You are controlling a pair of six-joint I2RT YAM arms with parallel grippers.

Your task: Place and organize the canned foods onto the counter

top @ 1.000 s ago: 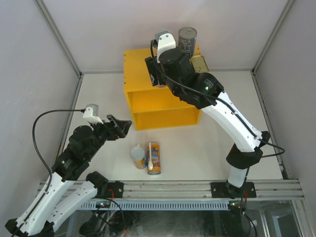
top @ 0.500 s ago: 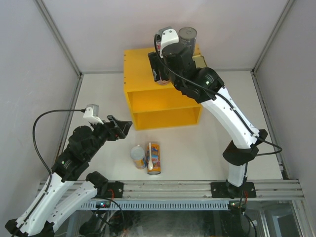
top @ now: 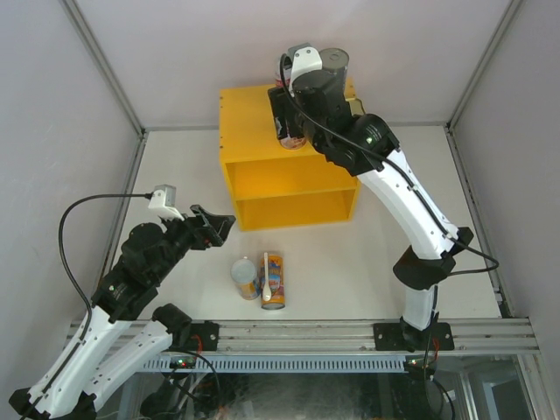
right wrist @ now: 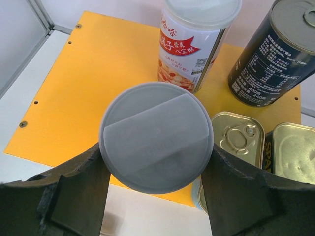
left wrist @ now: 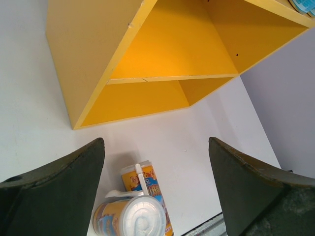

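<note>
My right gripper [right wrist: 156,147] is shut on a white-red can with a grey lid [right wrist: 156,136] and holds it over the flat top of the yellow counter [right wrist: 74,83]. On that top stand a second white-red can [right wrist: 194,44], a dark grey can [right wrist: 275,54] and two gold-lidded tins [right wrist: 236,135] [right wrist: 295,150]. In the top view the held can [top: 291,136] hangs below the right gripper [top: 289,122] above the counter [top: 249,114]. My left gripper [left wrist: 155,147] is open and empty above two orange-blue cans [left wrist: 130,216] [left wrist: 147,187]; one lies with a white spoon on it.
The orange-blue cans [top: 245,278] [top: 273,280] sit on the white table in front of the counter's two open compartments [top: 289,188]. Grey walls close in the left, right and back. A metal rail [top: 306,337] runs along the near edge.
My right arm has carried the white-red can further back over the counter top, towards the other cans. The left arm has not moved.
</note>
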